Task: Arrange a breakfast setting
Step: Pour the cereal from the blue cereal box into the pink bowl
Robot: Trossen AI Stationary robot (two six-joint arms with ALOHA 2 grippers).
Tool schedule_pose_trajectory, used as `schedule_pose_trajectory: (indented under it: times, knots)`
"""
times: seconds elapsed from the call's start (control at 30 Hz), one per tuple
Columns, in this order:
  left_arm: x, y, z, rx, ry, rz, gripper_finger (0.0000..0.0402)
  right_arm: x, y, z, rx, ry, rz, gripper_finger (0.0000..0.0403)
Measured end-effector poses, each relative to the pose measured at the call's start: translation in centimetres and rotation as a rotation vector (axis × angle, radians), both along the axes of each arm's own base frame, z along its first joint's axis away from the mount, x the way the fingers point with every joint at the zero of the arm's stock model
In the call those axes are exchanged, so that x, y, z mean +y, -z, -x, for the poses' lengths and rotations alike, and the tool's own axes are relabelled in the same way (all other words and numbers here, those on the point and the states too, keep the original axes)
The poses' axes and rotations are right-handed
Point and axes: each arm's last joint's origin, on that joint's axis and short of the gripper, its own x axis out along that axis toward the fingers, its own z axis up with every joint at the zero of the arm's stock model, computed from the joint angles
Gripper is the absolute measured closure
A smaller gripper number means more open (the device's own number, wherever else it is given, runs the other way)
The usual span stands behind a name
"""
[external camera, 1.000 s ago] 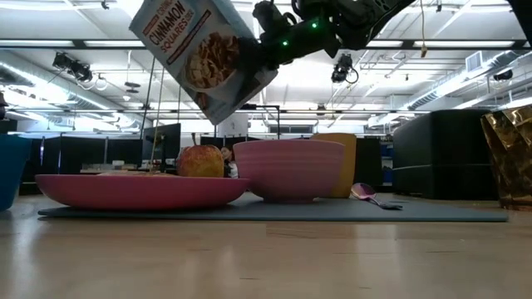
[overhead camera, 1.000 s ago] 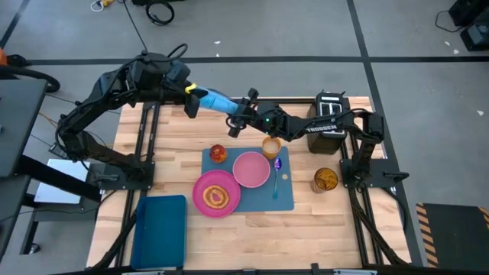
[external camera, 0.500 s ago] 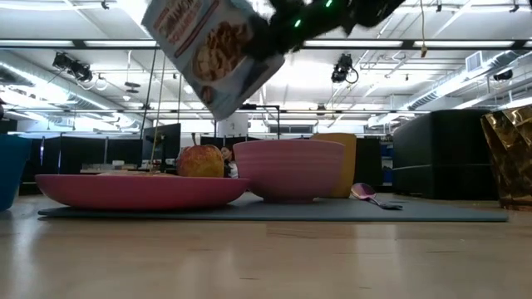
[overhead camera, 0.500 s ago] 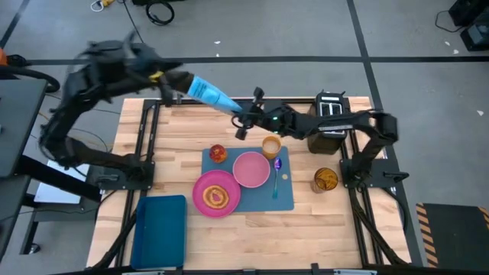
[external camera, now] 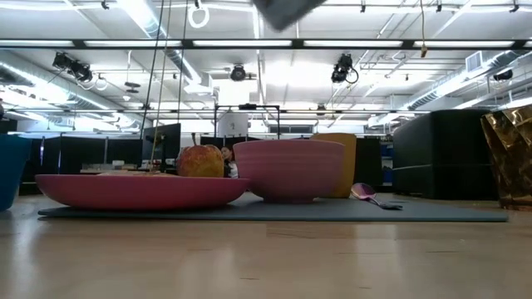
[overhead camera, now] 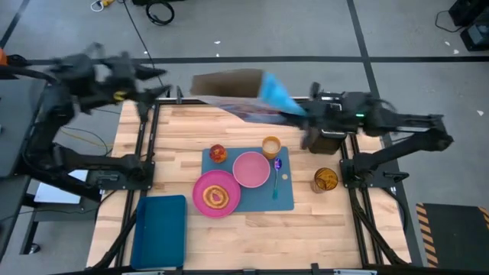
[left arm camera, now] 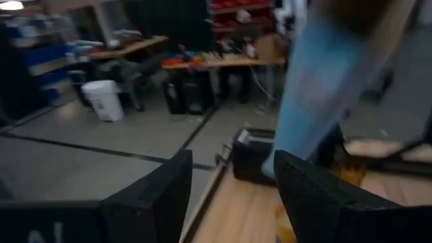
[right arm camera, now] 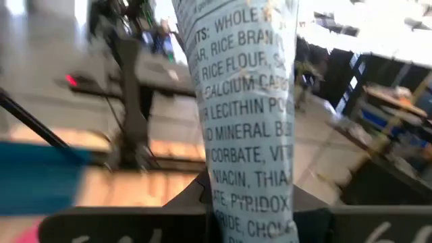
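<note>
The blue cereal box [overhead camera: 263,93] hangs high over the table's far edge, blurred, with my right gripper [overhead camera: 302,114] shut on its right end. Only one corner of the box [external camera: 287,8] shows in the low view. My left gripper [overhead camera: 162,90] stands open beyond the far left corner, apart from the box. On the blue placemat [overhead camera: 286,195] rest the pink plate [overhead camera: 200,191] bearing a bagel, the pink bowl [overhead camera: 250,169], the orange cup [overhead camera: 270,145], the red apple [overhead camera: 218,153] and the spoon [overhead camera: 276,173]. My right gripper pinches the cereal box at one end, a finger on each broad face, with the narrow printed side [right arm camera: 253,182] facing the wrist. The fingers come about level from the table's right. The box reaches away from them toward the left, lifted well clear of the table.
The black toaster [overhead camera: 330,131] stands at the far right, partly under my right arm. A golden crumpled thing [overhead camera: 325,179] sits right of the placemat. A dark-blue tray [overhead camera: 159,229] lies at the near left. Bare wood shows along the near edge.
My left gripper has let go of the cereal box, opened, and drawn back toward the far left corner. My right gripper has risen and swung toward the table's right edge with the box, which has gone up almost out of the low view.
</note>
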Motion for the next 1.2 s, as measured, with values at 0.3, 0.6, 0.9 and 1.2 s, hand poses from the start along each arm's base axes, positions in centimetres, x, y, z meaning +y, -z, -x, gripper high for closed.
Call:
schedule_pose_trajectory:
  times: [0.3,0.6,0.9,1.2]
  knots:
    - [0.6,9.2,-8.8,-0.106,0.288,-0.15,0.0185,1.3,0.6,5.8,-0.166,-0.112,-0.015,0.0359]
    - [1.5,15.5,-14.5,-0.219,0.393,-0.158,0.0116,1.5,3.4,4.8,-0.162,-0.152,-0.015,0.0359]
    - [1.4,16.4,-18.0,-0.25,0.589,-0.087,0.0086,1.7,4.1,3.5,-0.131,-0.175,-0.005,0.0359]
    - [0.8,15.8,-18.2,-0.316,0.616,-0.054,0.014,1.7,4.6,2.5,-0.109,-0.18,-0.012,0.0359]
